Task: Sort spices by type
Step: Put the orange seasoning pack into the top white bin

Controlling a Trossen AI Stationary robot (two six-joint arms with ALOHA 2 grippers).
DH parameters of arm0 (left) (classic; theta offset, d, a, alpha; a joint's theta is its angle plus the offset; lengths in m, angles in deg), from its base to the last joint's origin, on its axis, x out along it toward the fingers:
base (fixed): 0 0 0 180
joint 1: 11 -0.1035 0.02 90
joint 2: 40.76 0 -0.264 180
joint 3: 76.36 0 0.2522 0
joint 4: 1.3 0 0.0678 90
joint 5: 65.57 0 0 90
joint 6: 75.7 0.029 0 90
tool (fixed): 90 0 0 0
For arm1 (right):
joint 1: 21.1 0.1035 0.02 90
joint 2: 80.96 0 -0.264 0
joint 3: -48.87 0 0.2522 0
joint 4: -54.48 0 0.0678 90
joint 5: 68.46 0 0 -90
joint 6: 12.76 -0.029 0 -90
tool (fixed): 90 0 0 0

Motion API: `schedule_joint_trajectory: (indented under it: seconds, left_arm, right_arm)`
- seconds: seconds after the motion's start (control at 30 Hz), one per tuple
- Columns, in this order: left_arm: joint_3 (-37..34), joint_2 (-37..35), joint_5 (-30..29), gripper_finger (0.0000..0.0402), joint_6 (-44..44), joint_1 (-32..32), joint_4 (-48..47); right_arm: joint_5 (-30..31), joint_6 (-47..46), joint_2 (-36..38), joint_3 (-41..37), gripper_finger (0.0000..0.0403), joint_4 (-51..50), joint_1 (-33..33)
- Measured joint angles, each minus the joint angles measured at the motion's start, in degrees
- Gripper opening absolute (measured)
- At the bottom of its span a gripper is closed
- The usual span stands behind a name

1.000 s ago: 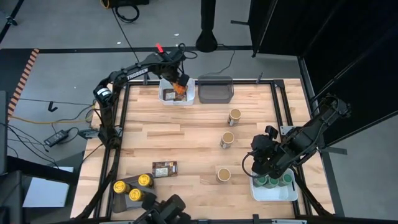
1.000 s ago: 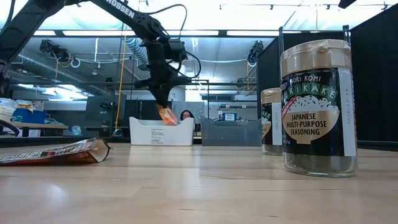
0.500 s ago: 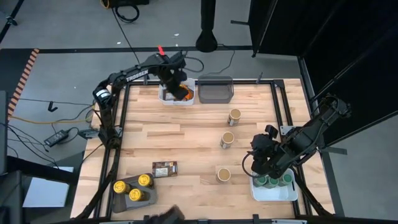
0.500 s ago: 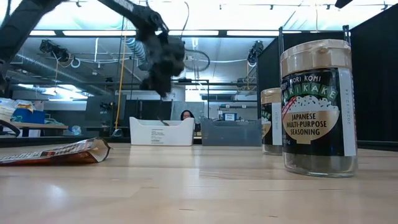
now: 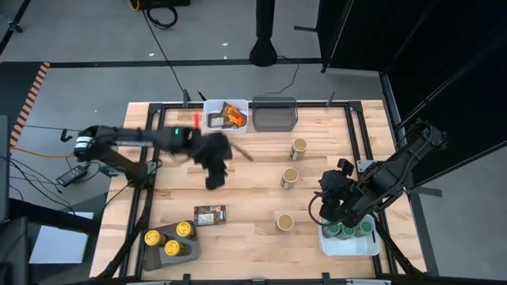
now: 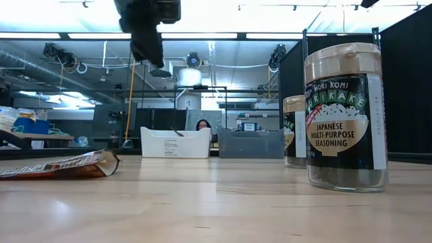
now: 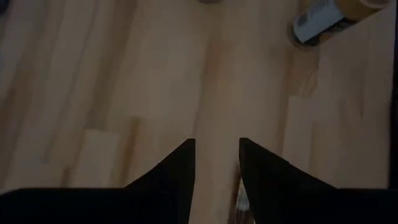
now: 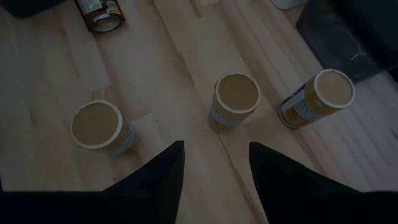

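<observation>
Overhead, left hand above bare table

Floor: grey, all around the wooden table.
Lights: long bright strips high above the table.
Wall: black curtain beside the table.

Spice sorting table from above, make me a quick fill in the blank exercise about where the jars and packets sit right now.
1. The number of tan-lidded round jars standing loose on the wooden table is ____.
2. The orange flat packet lies in the ____ rectangular tray.
3. The yellow-lidded round jars sit in a tray at the table's ____ near corner.
4. The brown flat packet lies on the bare ____.

Missing words: three; white; left; table
</observation>
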Motion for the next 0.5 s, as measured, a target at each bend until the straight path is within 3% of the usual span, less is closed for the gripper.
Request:
schedule_joint_trajectory:
  seconds: [0.23,0.37,0.5]
  left_arm:
    - [-12.6,-0.7,-3.1,0.0127,-3.8,12.3,14.0]
    - [-17.8,-0.6,-1.2,0.0128,-0.1,16.3,21.9]
    - [-20.8,-0.5,-0.9,0.0128,-2.4,18.9,28.2]
  right_arm:
    - [-0.1,0.0,0.0,0.0,0.0190,0.8,0.0]
    - [-0.2,0.0,0.0,0.0,0.0190,1.3,0.0]
    - [-0.2,0.0,0.0,0.0,0.0190,1.6,0.0]
